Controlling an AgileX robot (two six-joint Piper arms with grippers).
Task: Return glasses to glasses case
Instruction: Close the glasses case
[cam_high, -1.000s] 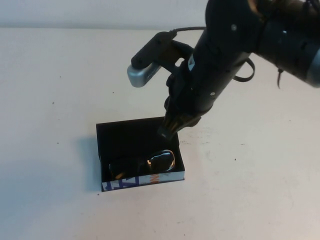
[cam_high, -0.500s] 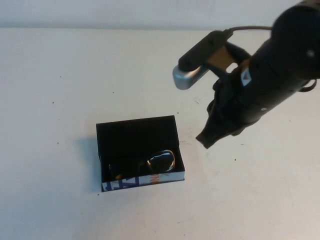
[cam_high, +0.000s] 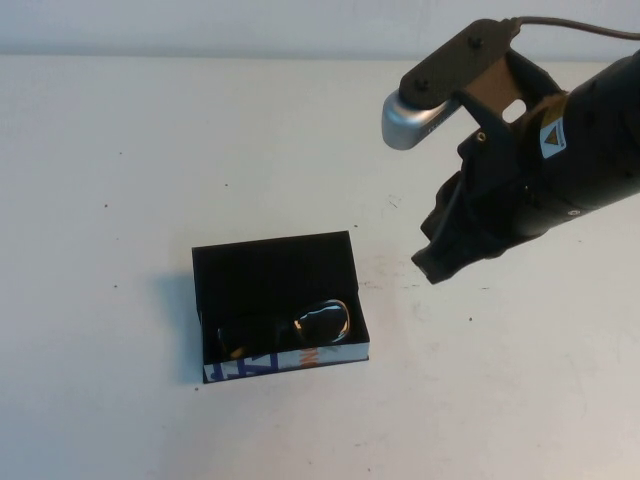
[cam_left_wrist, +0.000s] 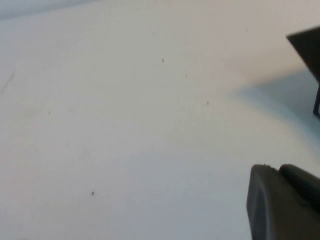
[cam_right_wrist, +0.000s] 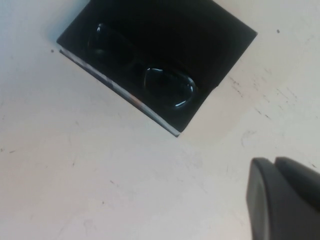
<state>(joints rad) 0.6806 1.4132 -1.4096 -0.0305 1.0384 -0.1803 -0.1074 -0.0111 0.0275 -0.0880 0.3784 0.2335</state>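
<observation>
The glasses case (cam_high: 285, 362), a black box with a white printed side panel, lies open at the table's middle. The dark-framed glasses (cam_high: 322, 322) lie inside it, lenses up, against the front wall. My right gripper (cam_high: 432, 268) hangs above the table to the right of the case, shut and empty. The right wrist view shows its fingers together (cam_right_wrist: 274, 162), with the case (cam_right_wrist: 215, 40) and the glasses (cam_right_wrist: 167, 86) apart from them. My left gripper (cam_left_wrist: 275, 172) is outside the high view. Its own view shows it shut over bare table, with a corner of the case (cam_left_wrist: 307, 45) at the frame's edge.
The white table (cam_high: 120, 150) carries only small dark specks and scuff marks (cam_high: 395, 200) around the case. The right arm's bulk (cam_high: 560, 150) fills the upper right of the high view.
My right gripper has drawn back from above the case's right rim to the right and away from it. The case and the glasses have not moved.
</observation>
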